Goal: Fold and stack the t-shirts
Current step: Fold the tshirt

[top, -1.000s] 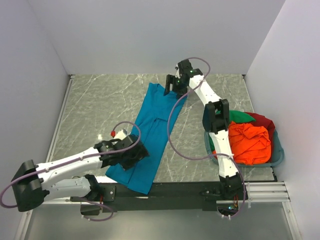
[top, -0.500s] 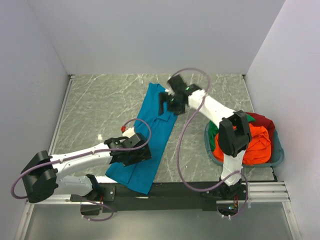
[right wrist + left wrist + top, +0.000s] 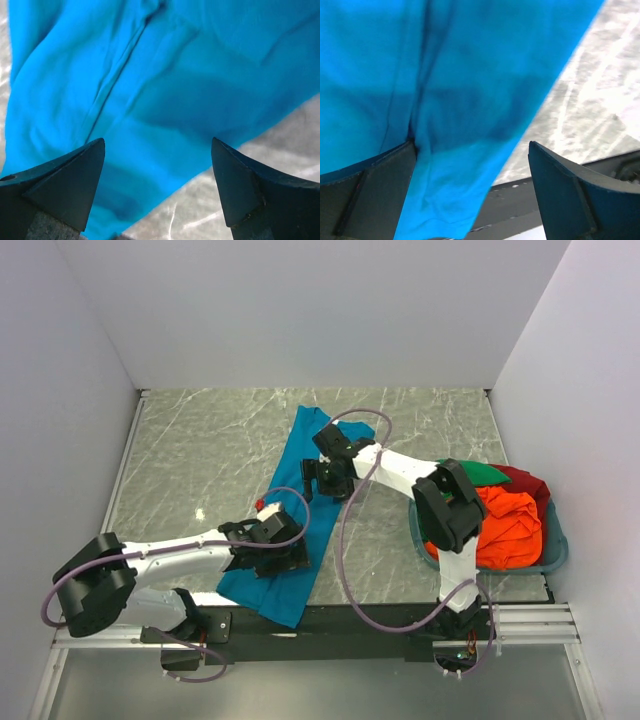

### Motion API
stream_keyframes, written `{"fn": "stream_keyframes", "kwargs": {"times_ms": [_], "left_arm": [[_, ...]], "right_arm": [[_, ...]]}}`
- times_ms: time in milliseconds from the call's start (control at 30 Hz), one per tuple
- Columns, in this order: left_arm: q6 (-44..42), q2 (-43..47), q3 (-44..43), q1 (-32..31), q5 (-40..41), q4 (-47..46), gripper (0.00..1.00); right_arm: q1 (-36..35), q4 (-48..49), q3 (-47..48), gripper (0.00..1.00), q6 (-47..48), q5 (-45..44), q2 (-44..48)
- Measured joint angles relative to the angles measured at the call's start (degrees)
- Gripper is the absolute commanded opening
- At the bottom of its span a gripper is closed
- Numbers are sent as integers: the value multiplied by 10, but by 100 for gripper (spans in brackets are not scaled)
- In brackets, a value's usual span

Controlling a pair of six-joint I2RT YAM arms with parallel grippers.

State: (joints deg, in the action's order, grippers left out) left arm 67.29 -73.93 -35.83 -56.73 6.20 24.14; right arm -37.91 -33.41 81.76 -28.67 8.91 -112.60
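A teal-blue t-shirt, folded into a long strip, lies diagonally on the marble table from the far middle to the near edge. My left gripper hovers over its near part, open; in the left wrist view the blue cloth fills the space under the spread fingers. My right gripper is open over the shirt's middle right edge. In the right wrist view the cloth and bare table lie between the fingers. Orange-red, green and dark red shirts lie crumpled in the basket.
The teal-grey plastic basket stands at the right near corner. White walls enclose the table on three sides. The black front rail runs along the near edge, and the shirt's near end hangs over it.
My right gripper has moved from the shirt's far end down along it to its middle. My left gripper has shifted a little right over the shirt's near part.
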Motion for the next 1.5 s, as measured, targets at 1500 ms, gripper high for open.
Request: {"fn": "stream_keyframes", "kwargs": {"times_ms": [1500], "left_arm": [[-20, 49, -90, -44, -22, -6, 99]], "right_arm": [[96, 12, -9, 94, 18, -81, 218]]}}
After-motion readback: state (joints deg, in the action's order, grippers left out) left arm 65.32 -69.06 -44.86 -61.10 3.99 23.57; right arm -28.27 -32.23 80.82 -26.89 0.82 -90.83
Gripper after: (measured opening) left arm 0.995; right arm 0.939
